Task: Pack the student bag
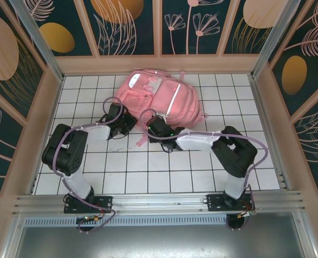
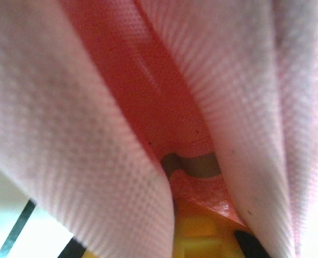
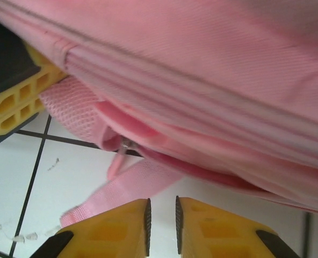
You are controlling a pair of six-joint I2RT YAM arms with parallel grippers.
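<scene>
1. Bag (image 1: 159, 99) lies flat on the tiled table (image 1: 148, 172), at the back middle.
2. Left gripper (image 1: 125, 121) sits at the bag's near-left edge with its jaws together and pink cloth folded close over them.
3. Right gripper (image 3: 162, 215) is just short of the bag's near edge, its fingers a narrow slit apart and empty, with a strap (image 3: 132, 185) by the tips.

bright even light; student bag (image 2: 67, 134) blurred close in left wrist view.
</scene>
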